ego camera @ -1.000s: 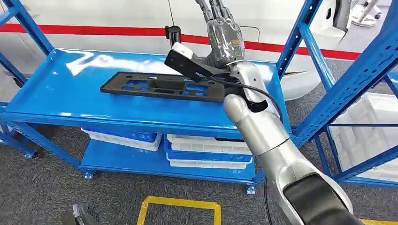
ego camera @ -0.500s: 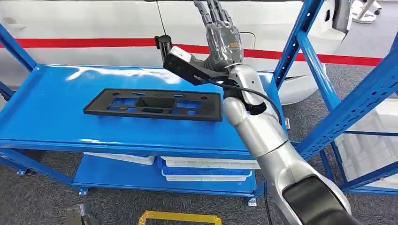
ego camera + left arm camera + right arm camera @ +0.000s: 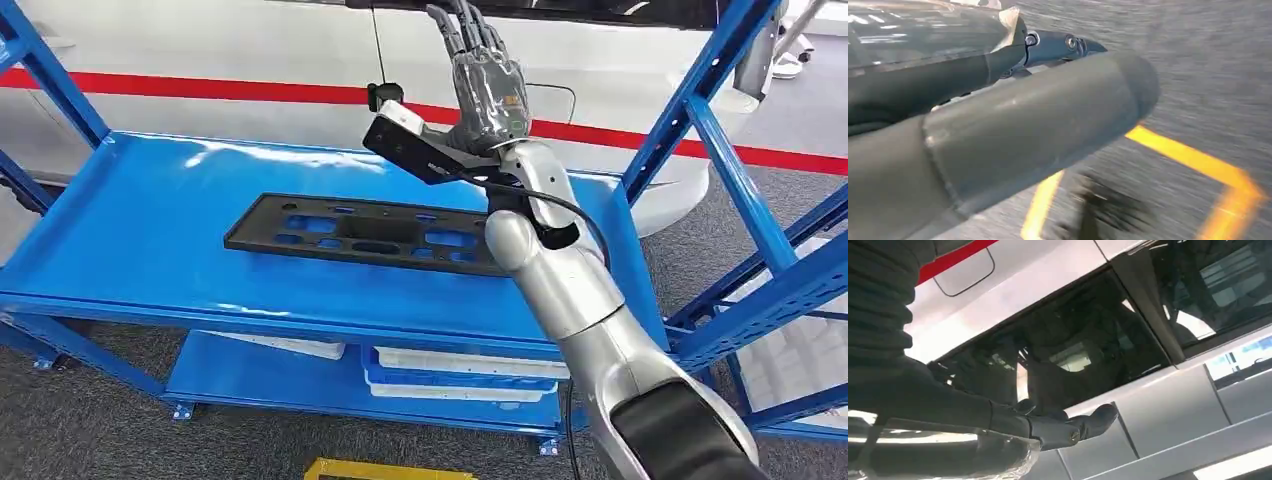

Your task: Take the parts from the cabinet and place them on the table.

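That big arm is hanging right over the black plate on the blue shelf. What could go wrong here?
The right hand is raised, fingers extended and holding nothing, while the forearm crosses the black part's near end. Lowering could nudge the part along the glossy shelf. The blue upright stands close beside the arm, so a sideways swing might clip it. The wrist cable could also snag.

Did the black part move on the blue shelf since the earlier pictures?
No. The part lies at the same spot on the shelf, near its middle; only the camera shifted.

Grey carpet floor (image 3: 90, 410), white red-striped car (image 3: 200, 60) behind.
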